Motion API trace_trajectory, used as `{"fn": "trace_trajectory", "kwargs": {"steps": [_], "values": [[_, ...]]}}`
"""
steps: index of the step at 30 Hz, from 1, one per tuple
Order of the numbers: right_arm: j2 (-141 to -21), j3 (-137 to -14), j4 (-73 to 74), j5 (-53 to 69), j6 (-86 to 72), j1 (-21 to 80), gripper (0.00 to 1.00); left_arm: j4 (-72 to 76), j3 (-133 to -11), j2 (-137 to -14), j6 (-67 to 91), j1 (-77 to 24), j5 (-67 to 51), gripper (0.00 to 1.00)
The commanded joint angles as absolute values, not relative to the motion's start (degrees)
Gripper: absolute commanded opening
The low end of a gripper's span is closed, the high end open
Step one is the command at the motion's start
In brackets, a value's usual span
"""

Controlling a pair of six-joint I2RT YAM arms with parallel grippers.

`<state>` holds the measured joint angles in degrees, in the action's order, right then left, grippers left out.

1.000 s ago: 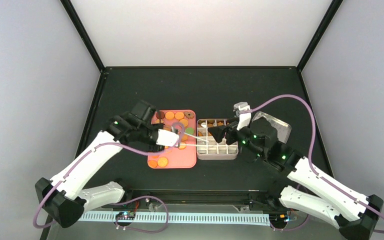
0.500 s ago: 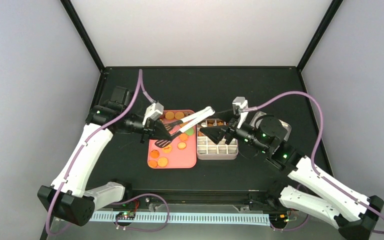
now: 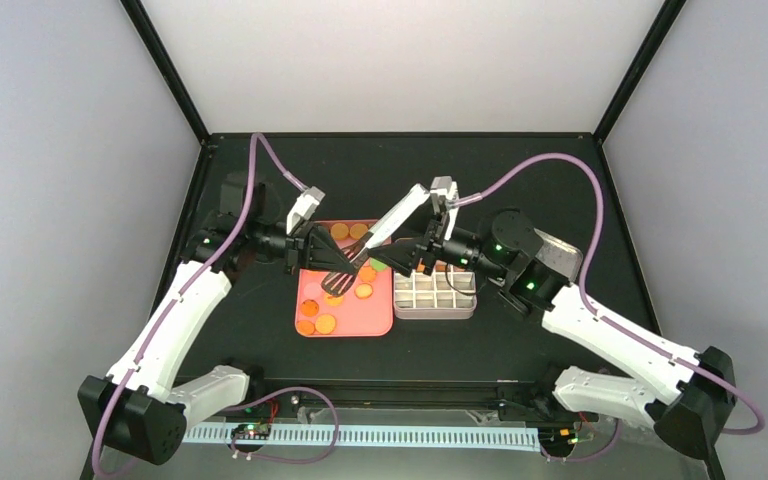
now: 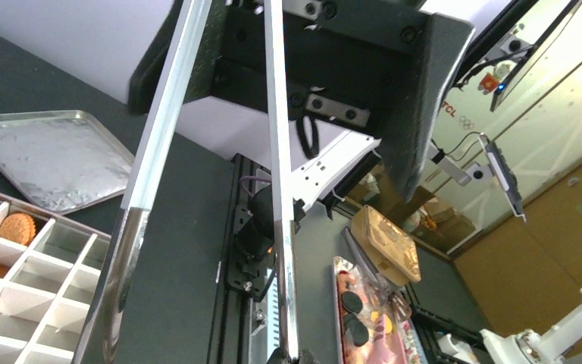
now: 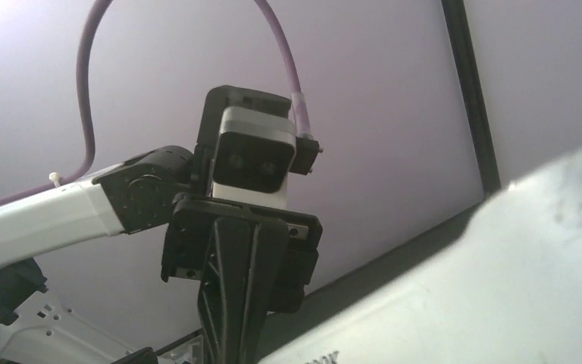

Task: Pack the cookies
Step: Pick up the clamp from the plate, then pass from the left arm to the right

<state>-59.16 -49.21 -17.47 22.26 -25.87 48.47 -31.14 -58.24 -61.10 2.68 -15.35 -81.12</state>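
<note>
Mostly orange, the cookies (image 3: 326, 323) are small flat discs, with one green one at the right edge of the pink tray (image 3: 372, 322). They lie loose on that tray, and a few sit in the far cells of the box (image 3: 435, 300) just right of it. Half a second earlier the right gripper (image 3: 385, 257) hung over the box, right of the tongs (image 3: 390, 218). Now it is farther left, jaws spread wide either side of the tongs' white handle ends. The left gripper (image 3: 335, 255) is clenched on the tongs above the tray, as before. Counted from above: about eight orange cookies and one green in plain sight on the tray, one tray, one box, one pair of tongs, one metal lid (image 4: 45, 155) at the right.
</note>
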Motion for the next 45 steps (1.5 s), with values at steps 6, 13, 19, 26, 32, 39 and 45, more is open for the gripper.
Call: {"fn": "trace_trajectory", "kwargs": {"steps": [6,13,19,26,32,39,45], "values": [[-62.4,-49.1,-26.0,26.7,-28.9,45.8,0.93,-21.1,-59.0,-59.2,12.5,-14.9,-85.8,0.02],[-63.1,-48.3,-28.1,31.0,-31.1,43.2,0.93,-19.9,-57.6,-59.2,13.1,-14.9,-85.5,0.01],[-71.5,-54.1,-32.2,42.6,-36.4,43.2,0.80,-18.8,-57.5,-59.3,14.0,-14.9,-85.5,0.01],[-70.5,-51.6,-35.4,41.2,-37.6,43.0,0.67,-19.6,-57.0,-58.4,12.1,-14.9,-85.1,0.02],[-70.9,-51.8,-36.7,43.2,-40.9,39.8,0.61,-19.9,-57.2,-58.1,11.2,-14.8,-84.6,0.02],[-74.9,-55.6,-35.9,52.1,-43.7,37.3,0.56,-22.7,-57.3,-56.9,7.2,-14.9,-83.8,0.02],[-77.1,-60.2,-28.5,57.1,-39.4,37.3,0.56,-24.0,-57.1,-56.0,4.8,-14.9,-82.8,0.02]]}}
